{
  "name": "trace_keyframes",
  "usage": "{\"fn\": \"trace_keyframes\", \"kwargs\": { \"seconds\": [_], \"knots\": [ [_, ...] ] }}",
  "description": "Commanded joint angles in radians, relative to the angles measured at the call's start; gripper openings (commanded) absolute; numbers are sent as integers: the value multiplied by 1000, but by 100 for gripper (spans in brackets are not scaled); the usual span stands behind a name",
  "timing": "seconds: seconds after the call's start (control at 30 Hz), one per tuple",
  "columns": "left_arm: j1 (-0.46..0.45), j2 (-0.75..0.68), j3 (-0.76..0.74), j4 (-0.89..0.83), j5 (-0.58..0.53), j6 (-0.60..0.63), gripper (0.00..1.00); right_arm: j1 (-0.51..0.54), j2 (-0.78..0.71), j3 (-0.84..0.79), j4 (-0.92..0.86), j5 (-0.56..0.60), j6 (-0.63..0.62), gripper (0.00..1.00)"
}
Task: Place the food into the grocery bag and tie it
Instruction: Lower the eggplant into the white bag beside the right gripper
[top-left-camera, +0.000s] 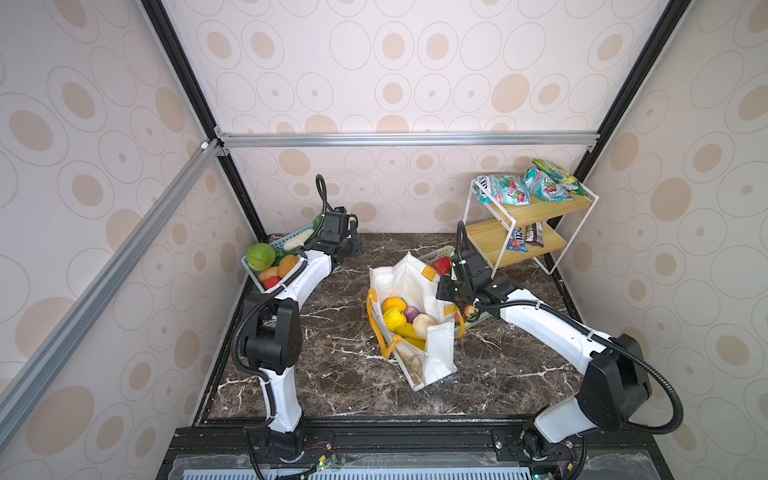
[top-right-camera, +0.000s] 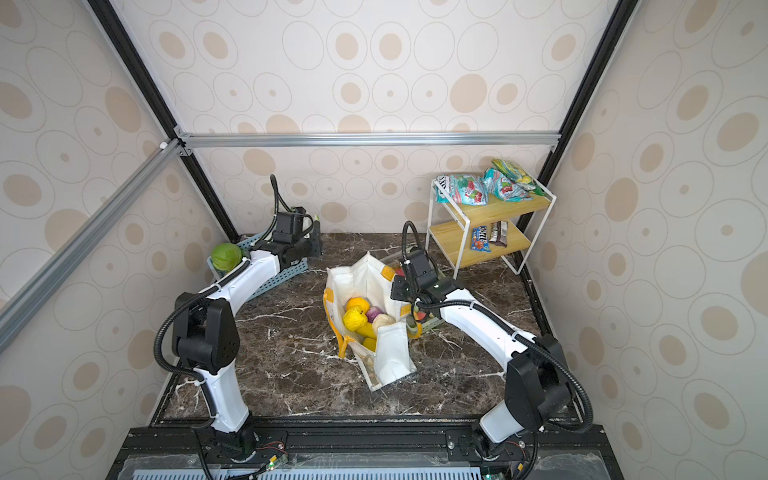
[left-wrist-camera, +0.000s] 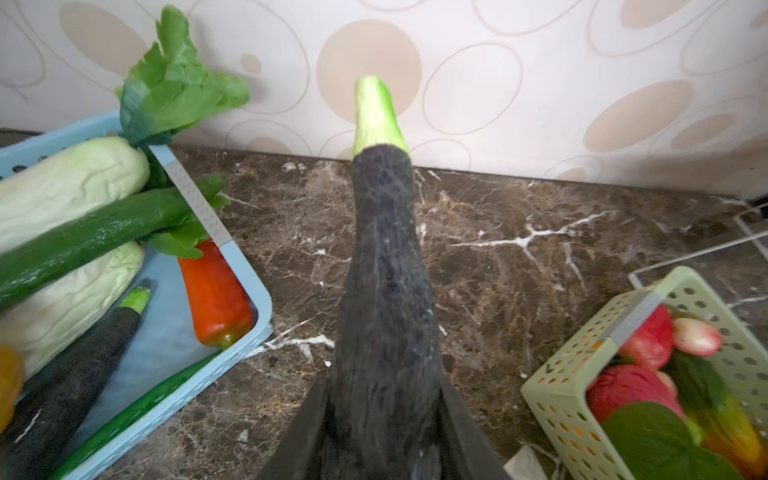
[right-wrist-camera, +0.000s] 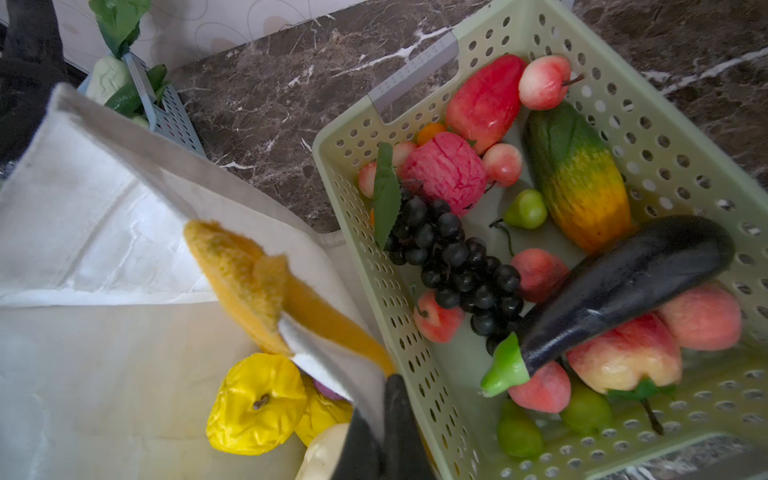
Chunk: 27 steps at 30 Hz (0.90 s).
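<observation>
Eggplant (left-wrist-camera: 386, 270) is clamped in my left pincer (left-wrist-camera: 384, 388) just beside the blue basket (left-wrist-camera: 261, 299) at the table's far left corner, so I'd lift clear, swing to the grocery bag (top-left-camera: 409, 278) mid-table, and lower it onto the yellow fruits (top-left-camera: 394, 320) while my right pincer (right-wrist-camera: 376, 401), closed on the bag's rim, holds the mouth open.

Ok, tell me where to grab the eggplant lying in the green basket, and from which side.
Take the eggplant at mid-body, jaws across its width, coming from above: it lies on top, propped on the peaches, its long side exposed. The walls of the green basket probably block a sideways approach.
</observation>
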<state>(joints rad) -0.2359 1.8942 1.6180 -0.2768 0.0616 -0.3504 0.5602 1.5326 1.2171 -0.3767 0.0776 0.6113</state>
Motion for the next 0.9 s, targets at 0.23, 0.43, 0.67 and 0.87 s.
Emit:
{"fn": "trace_keyframes", "kwargs": {
  "seconds": [0.23,0.43,0.67,0.87],
  "knots": [
    [3,-126,25,14,173,-70,38,29,126,65,198,-45,161,0],
    [-3,-190,21,22,243,-68,39,36,175,74,284,-11,265,0],
    [-50,-277,-49,55,317,-97,40,53,205,99,291,84,324,0],
    [-88,-373,-175,69,354,-102,41,63,222,110,291,101,335,0]
  ]
}}
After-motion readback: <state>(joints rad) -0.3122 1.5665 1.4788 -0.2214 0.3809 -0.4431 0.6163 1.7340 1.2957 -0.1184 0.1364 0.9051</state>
